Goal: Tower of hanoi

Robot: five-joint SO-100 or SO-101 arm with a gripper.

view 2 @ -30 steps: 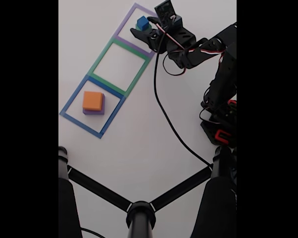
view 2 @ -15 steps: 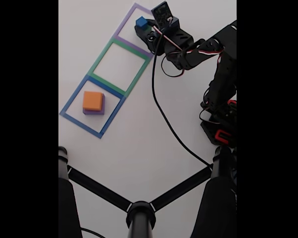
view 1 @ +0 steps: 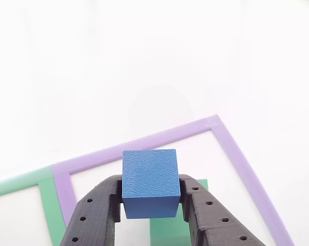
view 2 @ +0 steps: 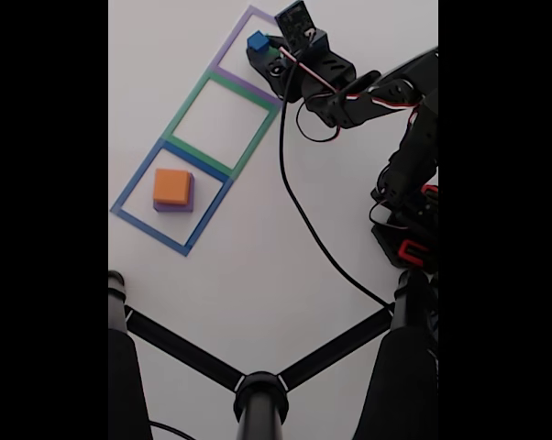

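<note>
1. I see the blue cube clamped between both black fingers of the gripper, raised above the purple tape outline.
2. My arm reaches over that outline; the orange block sits well apart on the purple block.

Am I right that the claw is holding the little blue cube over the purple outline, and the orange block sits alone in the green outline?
Not quite. The orange block sits in the blue outline, on a purple block, as the fixed view shows. The claw does grip the blue cube over the purple outline.
</note>
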